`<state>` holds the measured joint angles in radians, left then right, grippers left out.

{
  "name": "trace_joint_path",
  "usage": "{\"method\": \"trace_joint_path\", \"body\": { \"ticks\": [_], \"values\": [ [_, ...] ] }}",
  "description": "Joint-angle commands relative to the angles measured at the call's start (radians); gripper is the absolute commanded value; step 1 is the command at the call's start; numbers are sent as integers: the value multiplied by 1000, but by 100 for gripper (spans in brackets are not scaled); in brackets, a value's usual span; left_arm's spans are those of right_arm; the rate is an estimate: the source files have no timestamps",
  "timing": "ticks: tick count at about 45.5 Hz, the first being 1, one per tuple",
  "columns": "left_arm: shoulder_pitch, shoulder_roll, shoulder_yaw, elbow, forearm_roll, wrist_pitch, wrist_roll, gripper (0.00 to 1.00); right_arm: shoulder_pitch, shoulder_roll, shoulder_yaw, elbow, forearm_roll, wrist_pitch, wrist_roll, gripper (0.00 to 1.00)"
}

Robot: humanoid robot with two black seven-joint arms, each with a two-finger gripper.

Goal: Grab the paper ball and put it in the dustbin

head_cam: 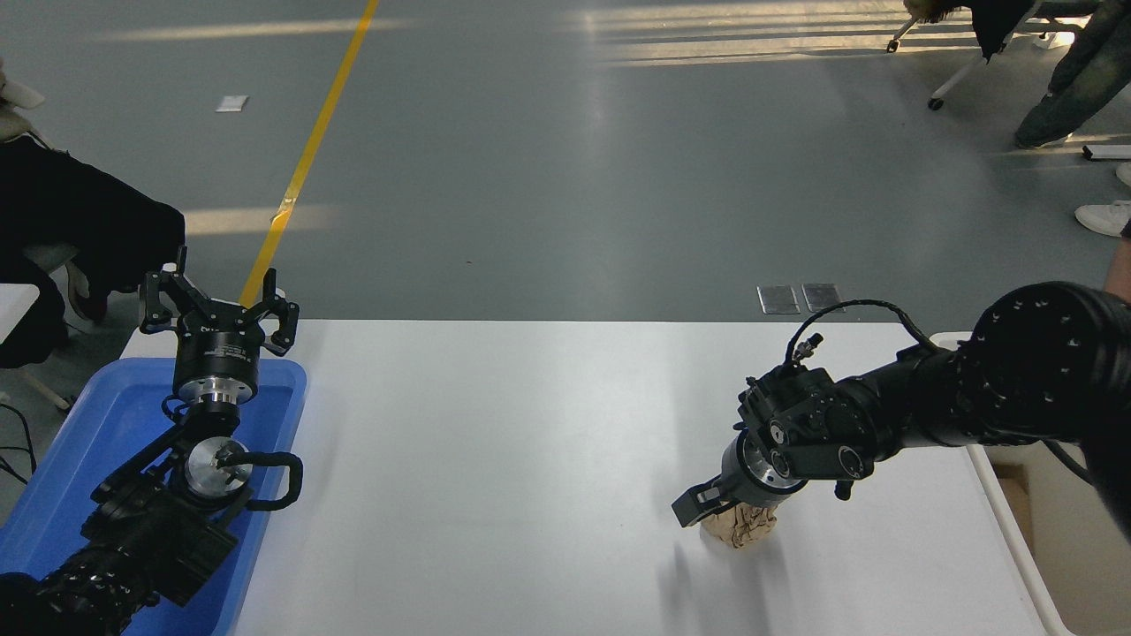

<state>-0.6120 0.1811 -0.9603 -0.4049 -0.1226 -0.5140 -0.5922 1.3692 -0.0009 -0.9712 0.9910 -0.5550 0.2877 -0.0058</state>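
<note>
The tan crumpled paper ball [742,530] lies on the white table [495,459] at the right front. My right gripper [729,519] points down onto it, jaws open around its top. One black finger [694,508] shows at the ball's left edge; the other is hidden behind the wrist. The ball's upper part is covered by the gripper. The cream-white dustbin [1016,548] stands off the table's right edge, partly hidden by my right arm. My left gripper [216,300] is parked open at the left.
A shallow blue tray [97,424] sits under my left arm at the table's left edge. People's legs and chair wheels show on the grey floor at the top right. A person in dark clothes is at the far left.
</note>
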Motion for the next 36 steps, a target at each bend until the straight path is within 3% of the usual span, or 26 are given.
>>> {"method": "trace_joint_path", "body": {
  "ticks": [1, 6, 12, 19, 27, 36],
  "values": [
    [0, 1, 0, 0, 0, 0, 0, 99, -24, 1, -1, -14, -8, -5, 1, 82],
    [1, 1, 0, 0, 0, 0, 0, 99, -41, 1, -9, -32, -14, -5, 3, 54],
    [0, 0, 0, 0, 0, 0, 0, 99, -48, 1, -11, -40, -34, -16, 3, 40],
    [0, 0, 0, 0, 0, 0, 0, 99, -59, 1, -23, -51, -39, -18, 7, 31],
    [0, 1, 0, 0, 0, 0, 0, 99, -61, 1, -29, -51, -39, -15, 10, 0],
    [0, 0, 0, 0, 1, 0, 0, 99, -53, 1, -31, -48, -39, 1, 10, 0]
  ]
}}
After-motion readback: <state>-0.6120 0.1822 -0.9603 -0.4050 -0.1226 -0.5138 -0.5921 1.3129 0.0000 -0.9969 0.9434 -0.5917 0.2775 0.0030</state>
